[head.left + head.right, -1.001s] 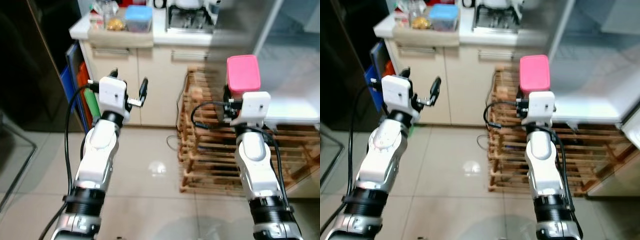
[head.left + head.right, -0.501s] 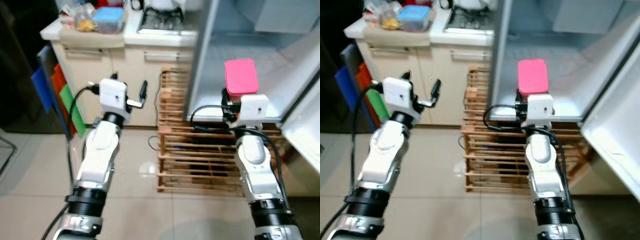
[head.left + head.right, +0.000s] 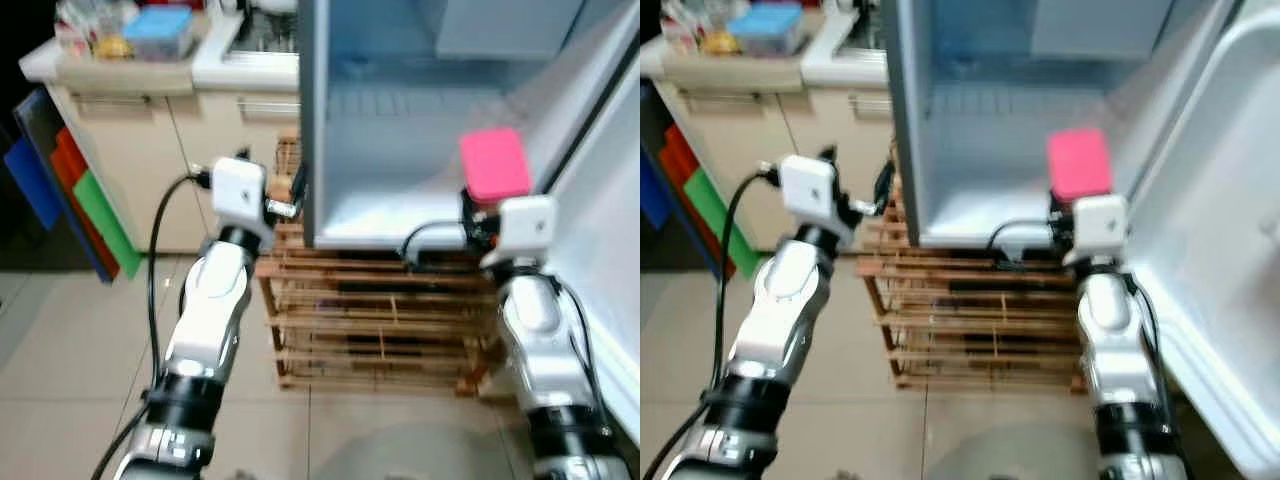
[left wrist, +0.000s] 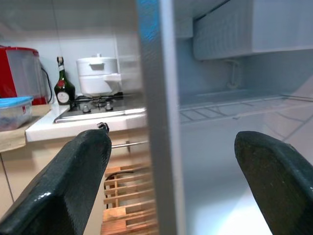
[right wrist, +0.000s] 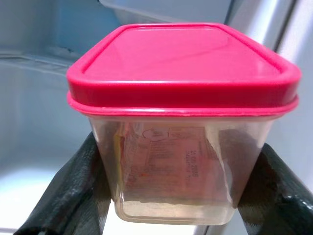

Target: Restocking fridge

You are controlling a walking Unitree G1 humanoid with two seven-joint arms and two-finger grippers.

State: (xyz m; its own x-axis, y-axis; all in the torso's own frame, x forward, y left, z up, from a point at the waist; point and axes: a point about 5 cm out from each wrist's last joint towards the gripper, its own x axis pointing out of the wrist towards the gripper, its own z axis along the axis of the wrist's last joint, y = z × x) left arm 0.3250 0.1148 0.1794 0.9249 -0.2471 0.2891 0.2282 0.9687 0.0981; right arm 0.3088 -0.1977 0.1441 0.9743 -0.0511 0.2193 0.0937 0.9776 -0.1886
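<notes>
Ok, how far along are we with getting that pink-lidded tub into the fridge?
Done: the fridge stands open. In hand: the right gripper clamps the pink-lidded tub just before the opening. Left: set it on a shelf. The left gripper is open, empty.

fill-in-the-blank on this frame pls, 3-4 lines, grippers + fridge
1. The right gripper is shut on a clear container whose lid is ____.
2. The left gripper holds nothing, and its fingers are ____.
3. The fridge stands with its door ____.
4. The fridge rests on a slatted rack made of ____.

Missing words: pink; open; open; wood
</notes>
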